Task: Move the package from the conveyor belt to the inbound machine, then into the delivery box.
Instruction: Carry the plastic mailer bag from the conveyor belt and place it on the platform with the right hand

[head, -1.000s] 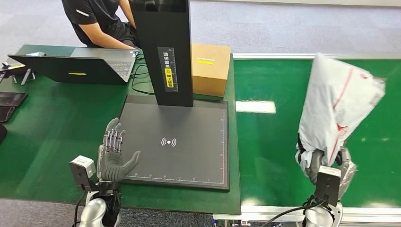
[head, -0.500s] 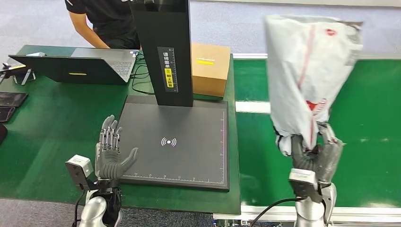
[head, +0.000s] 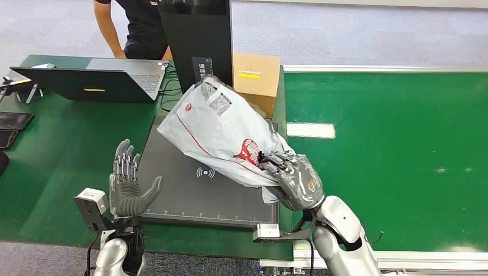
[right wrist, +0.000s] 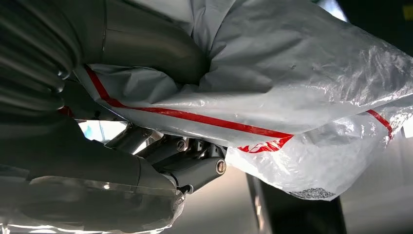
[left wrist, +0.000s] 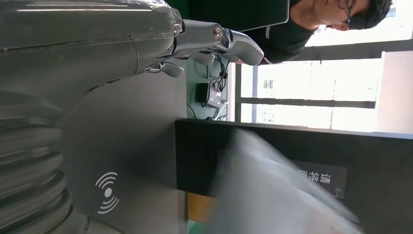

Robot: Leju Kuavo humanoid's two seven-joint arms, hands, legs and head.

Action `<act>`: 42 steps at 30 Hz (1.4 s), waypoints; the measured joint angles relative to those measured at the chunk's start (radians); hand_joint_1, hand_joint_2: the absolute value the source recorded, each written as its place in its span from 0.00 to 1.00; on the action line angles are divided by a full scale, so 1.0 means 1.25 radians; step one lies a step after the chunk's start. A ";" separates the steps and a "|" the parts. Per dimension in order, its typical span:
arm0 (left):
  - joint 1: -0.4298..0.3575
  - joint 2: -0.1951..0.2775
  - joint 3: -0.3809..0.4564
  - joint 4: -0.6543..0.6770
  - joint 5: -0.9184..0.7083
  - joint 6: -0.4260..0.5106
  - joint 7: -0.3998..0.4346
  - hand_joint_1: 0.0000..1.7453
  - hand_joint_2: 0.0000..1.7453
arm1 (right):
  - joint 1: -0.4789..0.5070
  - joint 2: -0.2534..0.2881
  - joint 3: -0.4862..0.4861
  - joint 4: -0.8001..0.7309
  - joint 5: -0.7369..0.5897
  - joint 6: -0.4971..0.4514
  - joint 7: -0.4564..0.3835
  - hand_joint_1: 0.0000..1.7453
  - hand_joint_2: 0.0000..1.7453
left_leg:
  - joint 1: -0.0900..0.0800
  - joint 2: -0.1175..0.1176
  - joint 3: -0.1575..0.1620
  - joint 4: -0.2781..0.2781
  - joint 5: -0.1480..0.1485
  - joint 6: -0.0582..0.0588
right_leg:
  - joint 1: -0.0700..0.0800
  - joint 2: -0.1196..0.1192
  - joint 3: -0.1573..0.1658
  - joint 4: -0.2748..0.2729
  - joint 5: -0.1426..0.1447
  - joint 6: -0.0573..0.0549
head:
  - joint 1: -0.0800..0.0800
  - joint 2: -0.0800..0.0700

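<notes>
Package off belt, held in air over scanner pad near counter's right edge, not yet laid down. Right hand fingers clamped on package's bunched end. Left hand fingers apart, empty, at pad's left edge.

Left: set on pad, then box.

Since earlier frame: package swung from over belt to over pad, tipped from upright to lying; left hand barely moved.

White wireless-wave symbol printed on the dark scanner plate, ruler ticks along its edges. Black column carries a label with Chinese characters, too small to read. Package has red logo print and barcode-like patches, illegible. Cardboard box has a yellow sticker, unreadable.
</notes>
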 joint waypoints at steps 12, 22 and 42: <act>0.016 0.000 0.005 -0.018 -0.010 0.013 0.005 0.00 1.00 | -0.118 -0.051 0.103 0.239 0.019 0.051 0.173 0.12 1.00 | 0.000 0.000 0.000 0.000 0.000 0.000 | 0.000 0.000 0.000 0.000 0.000 0.000 | 0.000 0.000; 0.016 0.001 -0.011 -0.019 -0.018 0.003 0.010 0.00 1.00 | -0.090 -0.062 0.083 0.223 -0.243 -0.077 -0.045 0.00 1.00 | 0.000 0.000 0.000 0.000 0.000 0.000 | 0.000 0.000 -0.001 0.000 0.000 0.000 | 0.000 0.000; 0.008 0.002 -0.034 -0.013 -0.014 -0.020 0.014 0.00 1.00 | 0.066 -0.004 -0.098 -0.035 -0.877 0.326 -0.141 0.00 1.00 | 0.000 0.000 0.000 0.000 0.000 0.000 | 0.000 0.000 -0.001 0.000 0.000 0.000 | 0.000 0.000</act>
